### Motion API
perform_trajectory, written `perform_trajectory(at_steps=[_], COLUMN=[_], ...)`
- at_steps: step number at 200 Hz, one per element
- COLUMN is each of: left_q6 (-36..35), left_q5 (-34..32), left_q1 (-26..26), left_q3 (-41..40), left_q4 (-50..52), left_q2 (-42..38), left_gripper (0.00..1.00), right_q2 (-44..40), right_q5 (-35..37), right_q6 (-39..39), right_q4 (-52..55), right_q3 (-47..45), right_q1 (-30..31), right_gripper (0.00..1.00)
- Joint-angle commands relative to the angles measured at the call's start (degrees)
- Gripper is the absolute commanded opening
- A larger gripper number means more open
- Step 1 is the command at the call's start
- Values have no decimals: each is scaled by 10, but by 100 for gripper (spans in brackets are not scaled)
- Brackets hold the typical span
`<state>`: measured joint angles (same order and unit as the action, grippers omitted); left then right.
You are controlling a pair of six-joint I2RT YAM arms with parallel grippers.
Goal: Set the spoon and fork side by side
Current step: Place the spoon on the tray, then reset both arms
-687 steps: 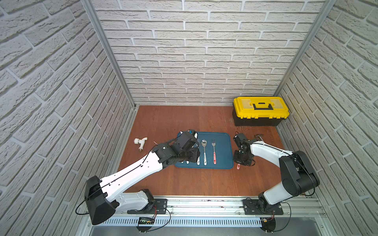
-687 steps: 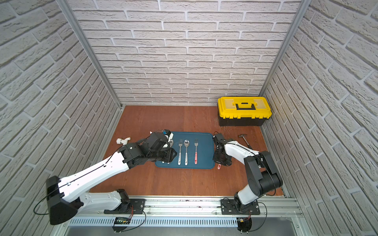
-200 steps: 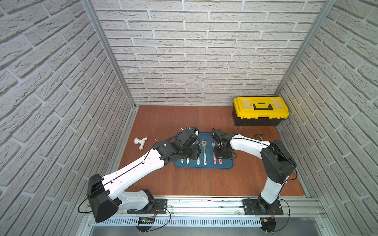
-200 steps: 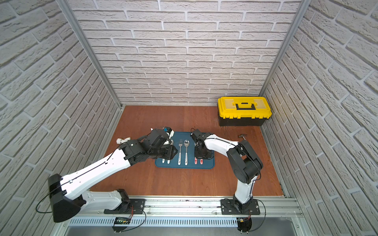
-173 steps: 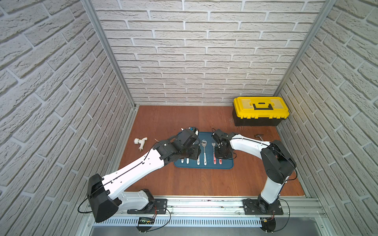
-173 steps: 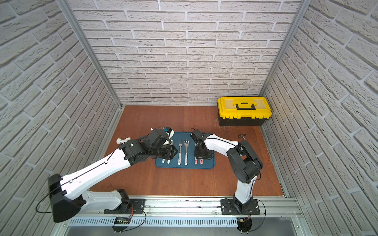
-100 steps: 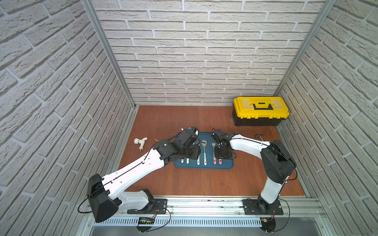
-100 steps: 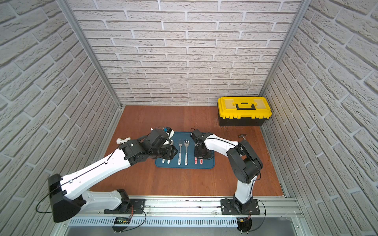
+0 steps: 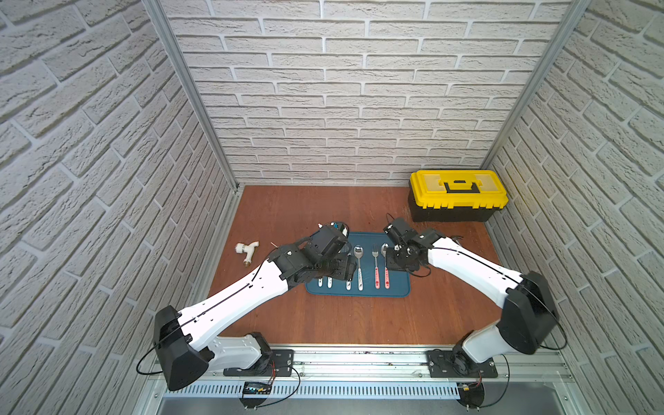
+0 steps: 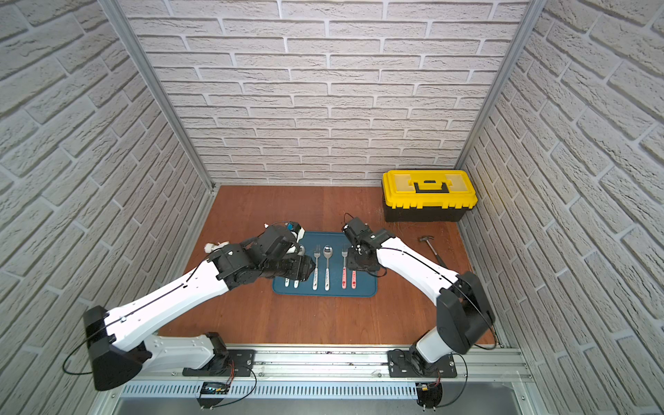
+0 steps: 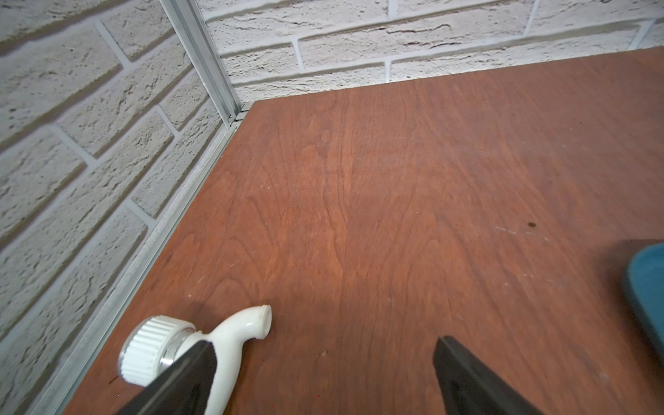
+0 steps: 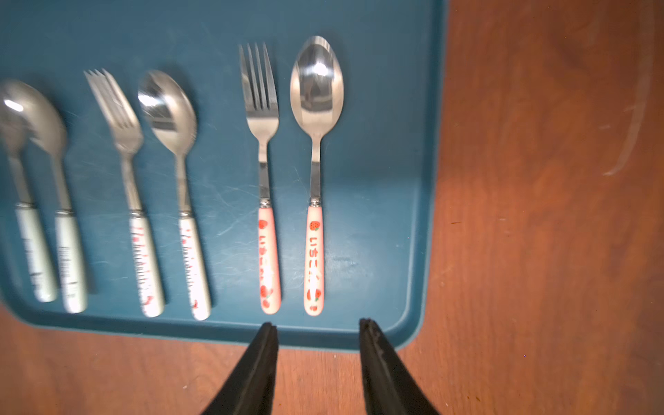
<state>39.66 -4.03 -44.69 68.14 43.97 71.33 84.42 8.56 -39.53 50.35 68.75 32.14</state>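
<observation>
On the blue tray [image 12: 395,107] a pink-handled fork [image 12: 265,215] and a pink-handled spoon [image 12: 315,179] lie parallel, close together, heads pointing the same way. My right gripper [image 12: 318,334] stands open just off their handle ends, holding nothing. Both top views show this pair, fork [image 9: 376,267] and spoon [image 9: 386,276], at the tray's right side, with the right gripper [image 9: 400,257] over the right rim. My left gripper [image 9: 339,269] hangs over the tray's left part, open wide and empty [image 11: 323,352].
Two more white-handled spoon-and-fork pairs [image 12: 143,215] lie on the tray [image 10: 366,287]. A white pipe fitting [image 9: 247,250] lies left of it, seen near a left fingertip [image 11: 215,337]. A yellow toolbox [image 9: 458,194] stands back right, with a hammer [image 10: 433,249] in front.
The pink spoon lay on the table right of the tray; it now lies on the tray beside the pink fork. My right arm came over the tray with it and let go.
</observation>
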Motion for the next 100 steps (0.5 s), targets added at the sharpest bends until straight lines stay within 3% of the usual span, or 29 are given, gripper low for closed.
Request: perform_trajectory(at_steps=[1, 40, 63, 71, 86, 100], left_q6=[-22, -58, -98, -136, -248, -228], left_q5=[-62, -253, -345, -318, -196, -131], left_q1=[23, 103, 180, 226, 319, 400], left_q3=[46, 132, 96, 67, -50, -168], left_q4=[43, 127, 50, -16, -209, -371], left_q2=[1, 15, -12, -30, -68, -87], left_gripper=[98, 98, 98, 98, 98, 98], right_q2=[-68, -142, -202, -216, -224, -213], right_q5=[91, 303, 371, 347, 279, 278], right_q6=[41, 123, 243, 306, 407, 415], right_q4=[48, 58, -83, -155, -273, -313], right_q3=[27, 48, -14, -52, -110, -138], right_q1=[-3, -57, -95, -114, -144, -153], right_gripper=[98, 99, 99, 99, 99, 99])
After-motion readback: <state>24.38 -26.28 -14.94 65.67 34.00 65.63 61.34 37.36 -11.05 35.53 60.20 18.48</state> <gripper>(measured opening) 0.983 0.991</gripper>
